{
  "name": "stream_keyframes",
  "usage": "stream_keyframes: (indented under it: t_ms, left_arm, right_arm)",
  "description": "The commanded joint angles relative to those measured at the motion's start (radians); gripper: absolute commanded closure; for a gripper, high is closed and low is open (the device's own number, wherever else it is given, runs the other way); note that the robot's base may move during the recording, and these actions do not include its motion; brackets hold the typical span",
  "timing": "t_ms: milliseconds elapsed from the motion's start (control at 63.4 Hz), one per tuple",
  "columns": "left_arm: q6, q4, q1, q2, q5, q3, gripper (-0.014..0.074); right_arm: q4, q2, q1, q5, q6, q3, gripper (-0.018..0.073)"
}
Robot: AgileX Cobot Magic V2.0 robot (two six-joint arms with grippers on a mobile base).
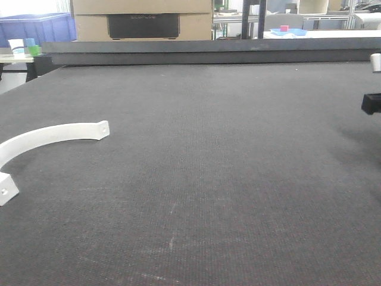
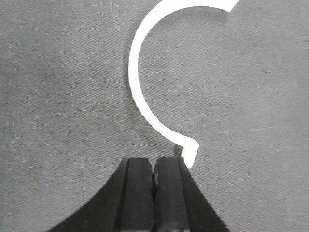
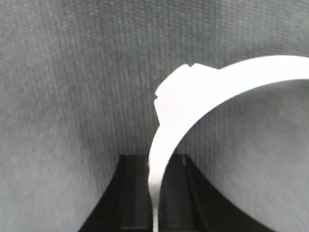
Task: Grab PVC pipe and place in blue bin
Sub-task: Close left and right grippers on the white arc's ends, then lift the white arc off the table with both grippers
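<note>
Step in hand, as we read it: the carry. The right gripper has its fingers clamped on a second pipe, a white arc that rises from between them, clear of the surface.

Left gripper: fingers pressed together with nothing between them. The PVC pipe lies flat on the surface at the left, not gripped. In the left wrist view its near flattened end sits just beside the right-hand fingertip; we can't tell whether they touch.

Next move, our call: take the held piece to the bin and release it. For the other pipe, the left fingers must open and straddle the thin arc before closing.

Containers: a blue bin stands beyond the far-left corner of the surface, its inside hidden from us. A small blue tray far back carries something pink, too small to name.
</note>
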Motion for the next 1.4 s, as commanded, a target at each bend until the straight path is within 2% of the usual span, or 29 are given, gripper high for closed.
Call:
stream_keyframes:
  t_ms: [0, 237, 395, 521, 694, 789, 915, 1010, 1389]
  left_arm:
    - [-0.010, -0.019, 0.001, 0.012, 0.040, -0.041, 0.0707]
    - [0.001, 0.048, -0.044, 0.189, 0.075, -0.193, 0.0707]
    - [0.001, 0.054, -0.054, 0.327, 0.087, -0.271, 0.0707]
    - [0.001, 0.107, -0.052, 0.399, 0.087, -0.278, 0.0707]
    - [-0.020, 0.120, -0.052, 0.446, 0.034, -0.278, 0.0701]
    - [-0.026, 0.120, -0.052, 0.463, 0.029, -0.278, 0.0614]
    - [-0.033, 0.120, -0.052, 0.490, 0.029, -0.274, 0.0398]
    - [-0.058, 0.123, -0.052, 0.509, 0.022, -0.264, 0.0298]
    - [-0.128, 0.124, -0.050, 0.588, -0.021, -0.224, 0.0322]
  right_arm:
    - [-0.009, -0.050, -0.001, 0.063, -0.001, -0.041, 0.0728]
    - [0.012, -0.192, 0.000, 0.130, -0.001, -0.127, 0.0728]
    - [0.015, -0.238, 0.000, 0.130, -0.001, -0.127, 0.0728]
    - [0.015, -0.239, 0.000, 0.128, -0.001, -0.125, 0.0728]
    - [0.015, -0.238, 0.000, 0.122, -0.001, -0.121, 0.0728]
    - [0.015, -0.238, 0.000, 0.122, -0.001, -0.121, 0.0728]
    - [0.015, -0.238, 0.000, 0.122, -0.001, -0.121, 0.0728]
    - [0.015, -0.238, 0.000, 0.122, -0.001, -0.121, 0.0728]
    - [0.017, -0.238, 0.000, 0.124, -0.001, -0.121, 0.0728]
